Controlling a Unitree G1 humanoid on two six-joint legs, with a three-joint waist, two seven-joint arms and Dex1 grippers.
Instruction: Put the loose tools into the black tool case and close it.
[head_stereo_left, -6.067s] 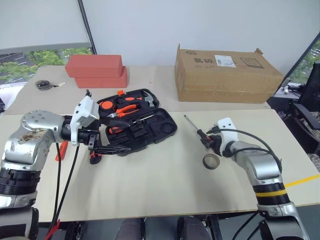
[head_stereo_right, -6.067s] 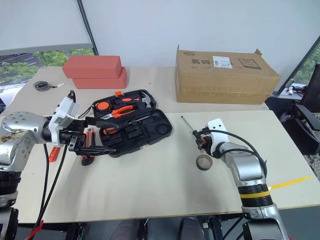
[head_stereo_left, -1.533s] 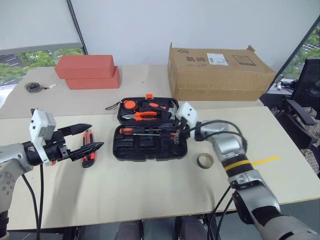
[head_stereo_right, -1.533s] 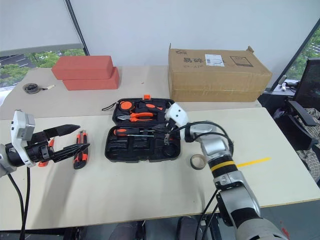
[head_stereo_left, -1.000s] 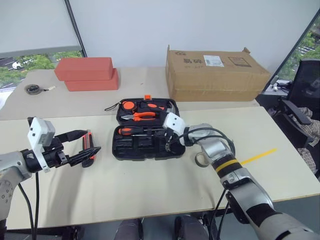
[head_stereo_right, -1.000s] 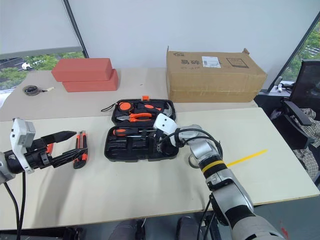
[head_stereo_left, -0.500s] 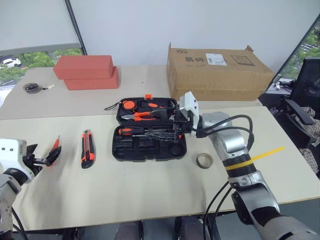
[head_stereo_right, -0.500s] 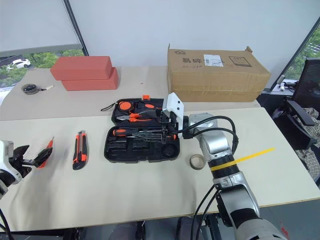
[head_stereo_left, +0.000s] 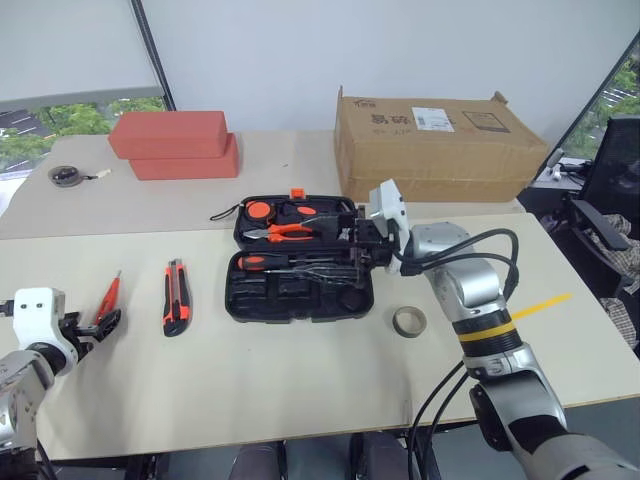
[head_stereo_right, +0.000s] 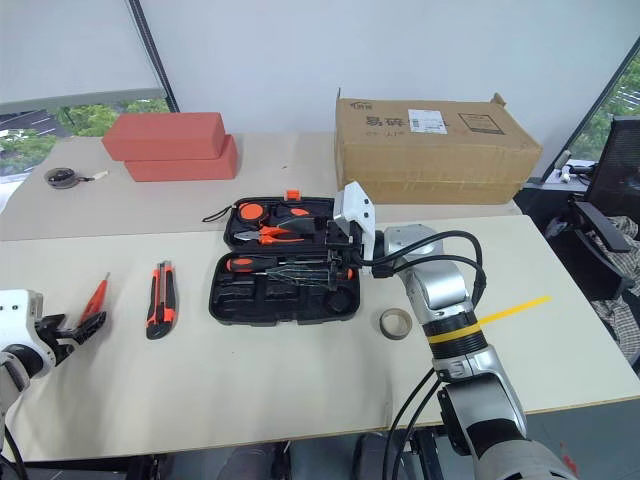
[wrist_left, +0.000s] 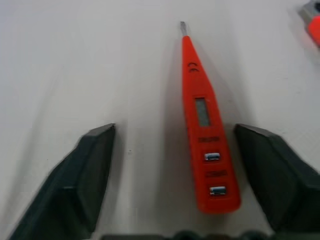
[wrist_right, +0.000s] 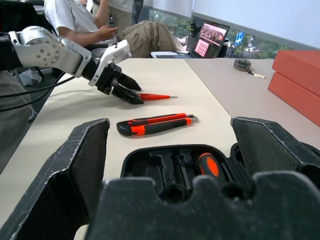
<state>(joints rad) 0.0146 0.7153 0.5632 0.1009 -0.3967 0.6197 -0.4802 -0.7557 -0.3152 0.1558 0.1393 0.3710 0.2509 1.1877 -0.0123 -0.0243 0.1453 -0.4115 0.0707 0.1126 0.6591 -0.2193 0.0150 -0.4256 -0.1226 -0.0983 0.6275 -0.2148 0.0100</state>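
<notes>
Left eye view: beige table (head_stereo_left: 300, 400), case (head_stereo_left: 300, 270) open at centre. Far side: red boxes (head_stereo_left: 175, 145) left, cardboard box (head_stereo_left: 440, 145) right. Knife (head_stereo_left: 175, 310) and slim screwdriver (head_stereo_left: 108, 300) lie left, tape roll (head_stereo_left: 407, 321) right. Left gripper (wrist_left: 175, 165) spread around the slim screwdriver; right gripper (head_stereo_left: 350, 258) spread above the case, empty.

Glossy orange plastic slim screwdriver (wrist_left: 205, 135)

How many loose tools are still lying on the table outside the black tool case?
3: a slim orange screwdriver between the left gripper's fingers, the utility knife left of the case, the tape roll right of it. None seem hidden.
</notes>
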